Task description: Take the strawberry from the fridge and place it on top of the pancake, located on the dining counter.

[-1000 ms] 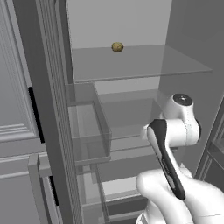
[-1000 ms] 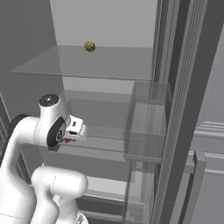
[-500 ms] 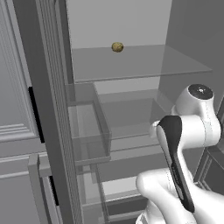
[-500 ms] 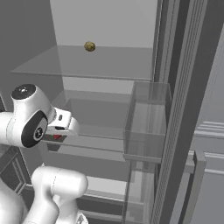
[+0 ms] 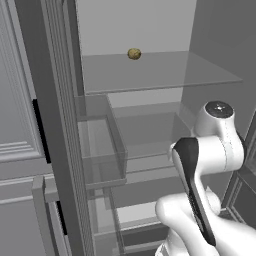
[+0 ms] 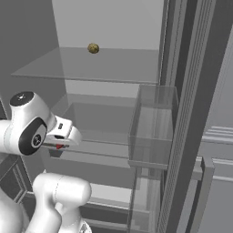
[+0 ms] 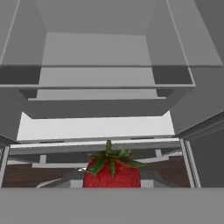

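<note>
The strawberry (image 7: 112, 173), bright red with green leaves, sits right at the bottom of the hand view, pinched in my gripper. In the right base view a sliver of red strawberry (image 6: 59, 146) shows under the white hand, where the gripper (image 6: 58, 144) is shut on it, in front of the left side of the middle shelf. The fridge (image 6: 113, 27) stands open, with a pale grey interior and glass shelves (image 5: 160, 72). The pancake and the dining counter are out of view.
A tan-yellow round item (image 5: 134, 53) (image 6: 93, 48) lies on the upper glass shelf. Clear door bins (image 5: 100, 145) (image 6: 152, 127) jut out from the open doors on both sides. My elbow and forearm (image 5: 200, 190) fill the lower right of the left base view.
The hand has drawn back out of the fridge toward the left of the right base view with the strawberry still held. The elbow swung outward. The item on the shelf has not moved.
</note>
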